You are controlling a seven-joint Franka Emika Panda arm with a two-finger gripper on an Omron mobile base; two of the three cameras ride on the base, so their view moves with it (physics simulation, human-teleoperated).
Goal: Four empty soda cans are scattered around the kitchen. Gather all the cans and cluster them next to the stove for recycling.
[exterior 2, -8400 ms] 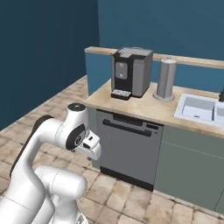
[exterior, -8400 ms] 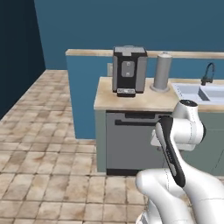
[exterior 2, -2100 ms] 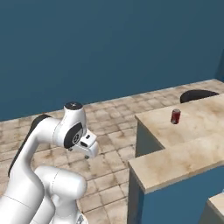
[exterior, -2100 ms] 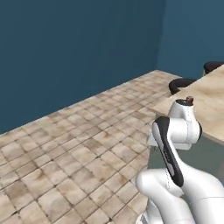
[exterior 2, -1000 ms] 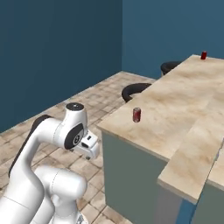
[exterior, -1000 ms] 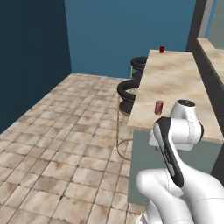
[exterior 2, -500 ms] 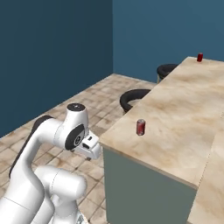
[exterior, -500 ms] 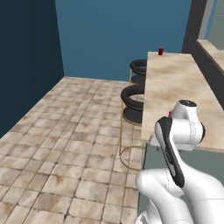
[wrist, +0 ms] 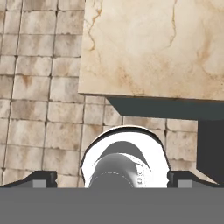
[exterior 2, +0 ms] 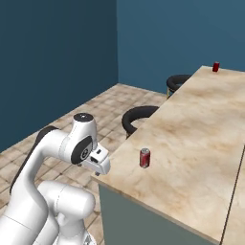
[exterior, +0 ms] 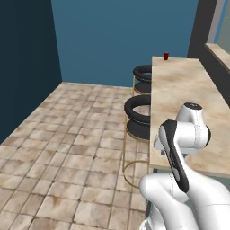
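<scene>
Soda can (exterior 2: 144, 158), red, stands upright near the counter's (exterior 2: 191, 139) close corner, and the gripper (exterior 2: 99, 161) hangs just left of that edge, tucked low with jaws spread wide and nothing in them. Further right, a second can (exterior 2: 216, 67) waits at the far end. This looks like the approach step; next the arm must rise over the edge and reach the near can.

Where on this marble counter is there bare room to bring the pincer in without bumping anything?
The marble counter is bare between the near red can and the far red can. The open pincer hangs off the near corner. Two black stools crowd the floor-side edge.
</scene>
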